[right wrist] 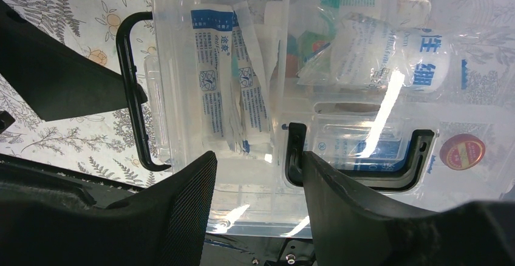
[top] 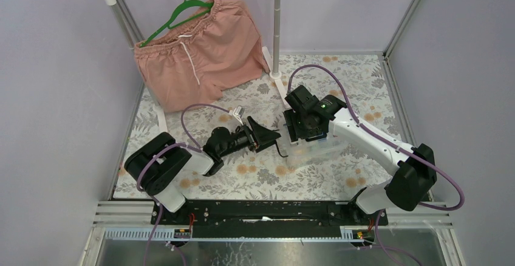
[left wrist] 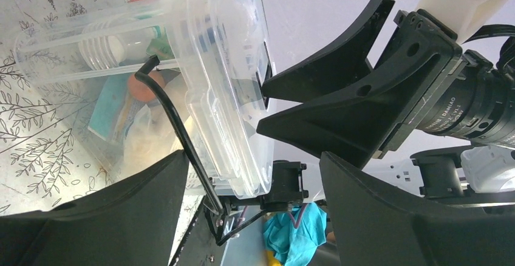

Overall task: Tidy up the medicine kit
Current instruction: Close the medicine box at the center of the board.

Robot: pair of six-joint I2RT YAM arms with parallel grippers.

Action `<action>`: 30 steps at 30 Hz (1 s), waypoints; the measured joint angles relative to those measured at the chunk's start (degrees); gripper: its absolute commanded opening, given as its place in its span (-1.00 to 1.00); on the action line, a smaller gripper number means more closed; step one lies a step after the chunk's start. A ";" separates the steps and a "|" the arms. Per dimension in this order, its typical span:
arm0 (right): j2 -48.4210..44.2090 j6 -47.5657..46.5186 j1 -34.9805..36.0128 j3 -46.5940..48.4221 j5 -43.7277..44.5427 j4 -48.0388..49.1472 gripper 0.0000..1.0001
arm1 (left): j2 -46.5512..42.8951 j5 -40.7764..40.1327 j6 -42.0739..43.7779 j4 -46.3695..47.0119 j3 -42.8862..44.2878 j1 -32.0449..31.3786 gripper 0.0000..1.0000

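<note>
The medicine kit (top: 319, 146) is a clear box with its clear lid on, lying on the floral cloth. Through the lid I see blue-and-white sachets (right wrist: 212, 84), a wrapped bandage roll (right wrist: 364, 53) and a white-capped bottle (left wrist: 109, 50). A black U-shaped handle (right wrist: 364, 172) lies flat on the lid. My right gripper (right wrist: 258, 163) is open over the lid, its right finger beside the handle's left end. My left gripper (left wrist: 252, 199) stands wide open at the box's left end, where a black wire latch (left wrist: 176, 126) hangs between its fingers.
Pink shorts (top: 197, 53) hang on a green hanger from a rack at the back left. The rack's upright pole (top: 277, 23) stands just behind the box. Purple walls and metal rails close in the table (top: 255, 172).
</note>
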 measured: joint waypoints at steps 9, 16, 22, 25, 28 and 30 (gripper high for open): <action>0.02 -0.09 0.00 -0.02 -0.09 0.07 0.23 | -1.99 0.02 1.46 -3.13 1.27 0.00 0.43; 0.02 -0.09 0.00 -0.11 -0.17 0.20 0.24 | -0.17 0.24 1.36 -2.78 1.73 0.00 0.12; 0.02 -0.09 0.00 -0.17 -0.24 0.28 0.24 | 0.55 0.68 1.05 -2.60 1.81 0.00 -0.30; 0.02 -0.09 0.00 -0.20 -0.26 0.28 0.24 | 0.83 0.81 1.33 -3.15 1.84 0.00 -0.52; 0.02 -0.09 0.00 -0.22 -0.26 0.31 0.25 | 1.27 0.83 1.33 -3.56 1.84 0.04 -0.72; 0.02 -0.09 0.00 -0.22 -0.26 0.31 0.24 | 1.44 0.83 1.33 -3.80 1.86 0.07 -0.80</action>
